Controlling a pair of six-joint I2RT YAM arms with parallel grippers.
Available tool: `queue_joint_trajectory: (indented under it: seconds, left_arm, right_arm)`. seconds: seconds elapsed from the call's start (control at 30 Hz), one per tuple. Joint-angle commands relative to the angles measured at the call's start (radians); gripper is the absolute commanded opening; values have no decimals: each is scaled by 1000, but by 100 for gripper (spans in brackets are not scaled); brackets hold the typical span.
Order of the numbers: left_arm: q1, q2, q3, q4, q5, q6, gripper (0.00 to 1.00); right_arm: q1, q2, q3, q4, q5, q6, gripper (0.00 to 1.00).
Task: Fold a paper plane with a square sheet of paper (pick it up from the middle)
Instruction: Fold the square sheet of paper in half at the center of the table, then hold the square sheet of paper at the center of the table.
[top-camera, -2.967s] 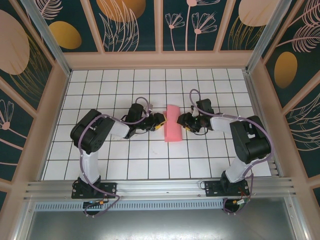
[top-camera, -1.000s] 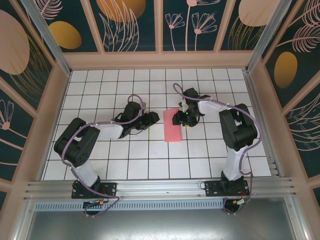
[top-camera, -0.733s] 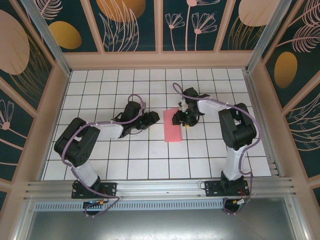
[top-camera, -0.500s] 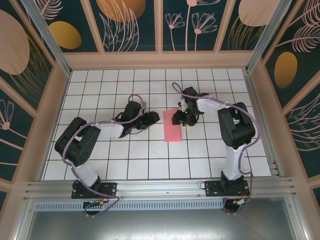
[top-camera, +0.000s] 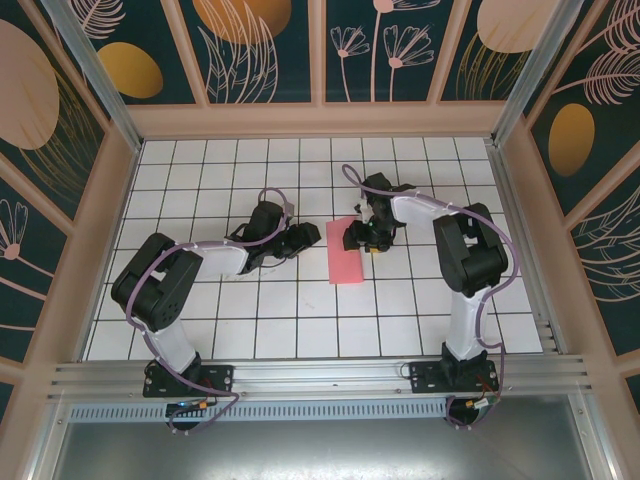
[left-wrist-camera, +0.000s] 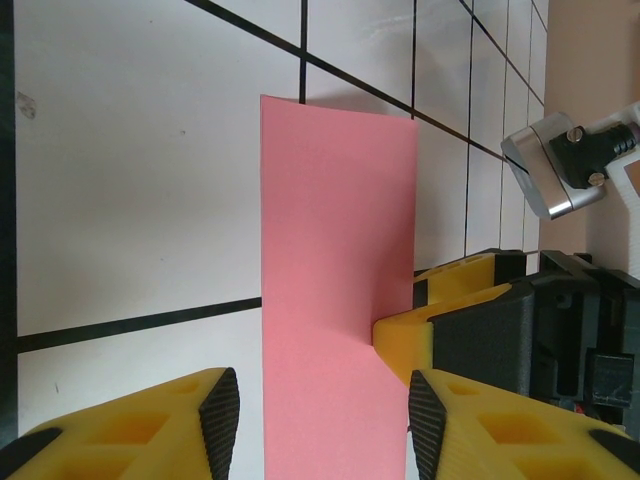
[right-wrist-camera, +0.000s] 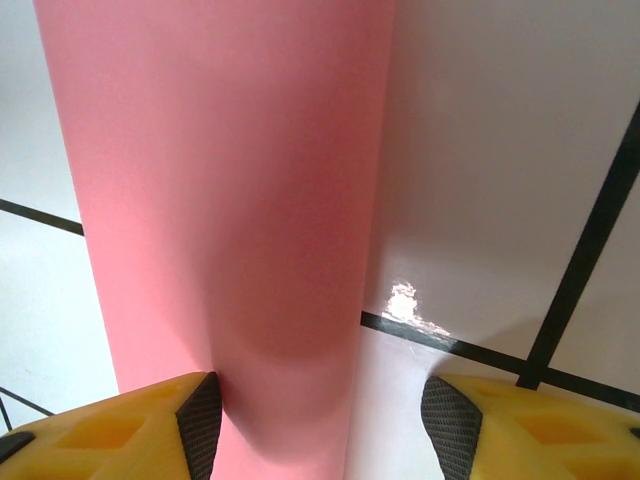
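The square sheet of paper (top-camera: 345, 262) lies flat between the open left jaws; between the open right jaws too.

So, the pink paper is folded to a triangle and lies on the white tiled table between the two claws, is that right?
Not quite. The pink paper is a narrow rectangle, not a triangle; the top external view shows it. It does lie on the white tiled table between the left claw and the right claw.
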Motion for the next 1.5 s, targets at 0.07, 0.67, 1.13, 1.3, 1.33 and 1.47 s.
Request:
queue_joint_trajectory:
  seconds: [0.07,0.67,1.13,1.3,1.33,1.47]
  left_arm:
    - [-4,6,17,-10,15,27,51]
    - [-3,12,29,-17,22,33,50]
    - [-5,45,71,5,48,1,22]
    - [-7,61,85,24,57,-16,16]
    - [-7,66,92,23,57,-20,13]
    - [-13,108,131,26,67,-41,0]
  right_arm:
    - [-9,93,0,27,152,-30,62]
    - [-9,124,6,13,181,-52,62]
    - [-15,129,-20,30,191,-9,62]
    - [-17,127,-30,34,189,-12,62]
    - [-17,128,-31,34,191,-12,62]
    - [-16,126,-30,30,192,-14,62]
